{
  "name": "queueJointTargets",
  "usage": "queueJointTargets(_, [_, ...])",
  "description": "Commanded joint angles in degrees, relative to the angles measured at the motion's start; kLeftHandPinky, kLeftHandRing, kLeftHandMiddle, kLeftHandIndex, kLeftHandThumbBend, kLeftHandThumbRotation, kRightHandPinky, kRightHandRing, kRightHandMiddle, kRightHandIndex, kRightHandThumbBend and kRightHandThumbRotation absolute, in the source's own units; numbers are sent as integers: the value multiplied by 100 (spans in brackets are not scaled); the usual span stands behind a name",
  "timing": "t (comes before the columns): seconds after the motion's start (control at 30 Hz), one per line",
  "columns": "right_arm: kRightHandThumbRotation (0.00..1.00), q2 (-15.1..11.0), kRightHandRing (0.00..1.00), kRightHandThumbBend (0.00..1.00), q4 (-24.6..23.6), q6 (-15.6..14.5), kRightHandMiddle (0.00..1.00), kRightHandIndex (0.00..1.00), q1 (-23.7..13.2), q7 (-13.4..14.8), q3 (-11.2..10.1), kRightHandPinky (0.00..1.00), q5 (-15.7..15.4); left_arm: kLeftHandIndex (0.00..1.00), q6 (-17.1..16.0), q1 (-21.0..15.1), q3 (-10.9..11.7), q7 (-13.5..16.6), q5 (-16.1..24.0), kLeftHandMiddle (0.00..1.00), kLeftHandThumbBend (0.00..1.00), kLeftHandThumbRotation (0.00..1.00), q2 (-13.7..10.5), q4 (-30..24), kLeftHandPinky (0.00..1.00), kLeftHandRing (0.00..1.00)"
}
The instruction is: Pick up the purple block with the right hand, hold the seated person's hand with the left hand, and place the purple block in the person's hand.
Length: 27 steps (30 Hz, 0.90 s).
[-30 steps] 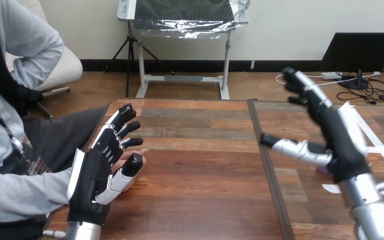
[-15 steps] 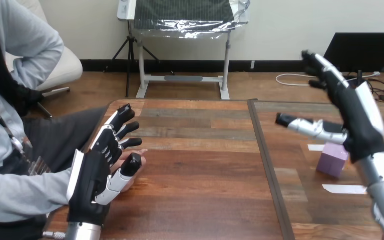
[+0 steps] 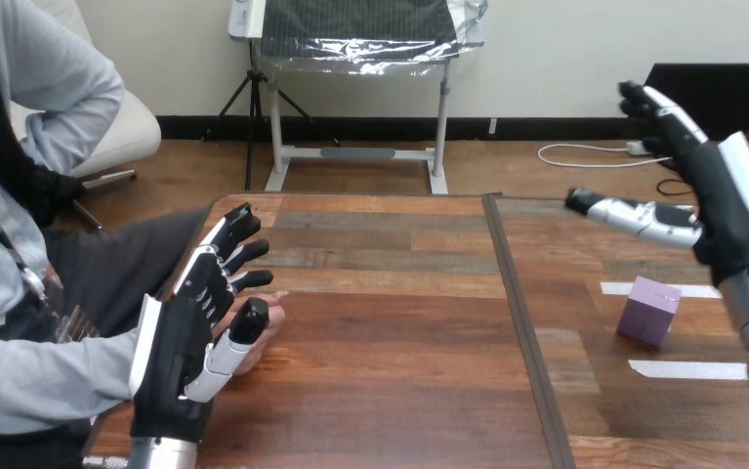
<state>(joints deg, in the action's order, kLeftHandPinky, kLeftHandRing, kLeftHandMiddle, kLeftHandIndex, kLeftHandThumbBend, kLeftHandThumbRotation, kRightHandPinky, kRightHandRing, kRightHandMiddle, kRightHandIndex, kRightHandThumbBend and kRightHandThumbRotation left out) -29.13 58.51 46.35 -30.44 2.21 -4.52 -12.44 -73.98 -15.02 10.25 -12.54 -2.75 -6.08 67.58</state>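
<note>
right hand [image 3: 727, 210], head view: raised well above the table [image 3: 399, 342], fingers straight and pointing up and away, thumb stuck out to the side; it is open and holds nothing.
purple block [image 3: 648, 311]: below this hand and a little toward its thumb side, well apart from it; it rests on the table between two tape strips [image 3: 704, 291], untouched.
left hand [image 3: 170, 362]: held up over the table's near corner, fingers stretched out and spread rather than curled, thumb reaching forward.
person's hand [image 3: 270, 297]: lies just past the left palm, between its thumb and its fingers; the thumb looks to rest on it, and bare fingertips peek out beyond the thumb tip. i see no closed clasp around it.
done so far: by my reading, only the left hand's meeting with the person's hand, and that loosely.
left to do: the right hand has to come down to the block, close on it, lift it and carry it across to the left hand's side; the left hand likely needs a firmer hold; then the block goes into the person's hand.
progress: early, since the pick is not yet made.
</note>
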Motion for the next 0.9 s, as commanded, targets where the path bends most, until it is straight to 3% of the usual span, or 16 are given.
queueJointTargets(0.0, [50, -274, 90, 100, 323, -170, 88, 91, -785, 138, 31, 86, -102, 88, -142, -167, 11, 122, 53, 88, 100, 82, -1, -143, 72, 83])
queueJointTargets(0.3, [50, -508, 88, 100, 719, -611, 86, 89, -1190, 194, 256, 83, -460, 88, -142, -149, -28, 238, 151, 88, 100, 83, -20, -150, 73, 84])
queueJointTargets(0.73, [49, -652, 91, 100, 1153, -1171, 87, 89, -1605, 72, 523, 84, -703, 88, -154, -130, -55, 389, 258, 88, 100, 84, -25, -185, 73, 83])
queueJointTargets(0.87, [50, -661, 92, 100, 1281, -1541, 89, 89, -1763, -2, 639, 83, -824, 88, -152, -128, -62, 313, 175, 88, 100, 84, -7, -186, 73, 83])
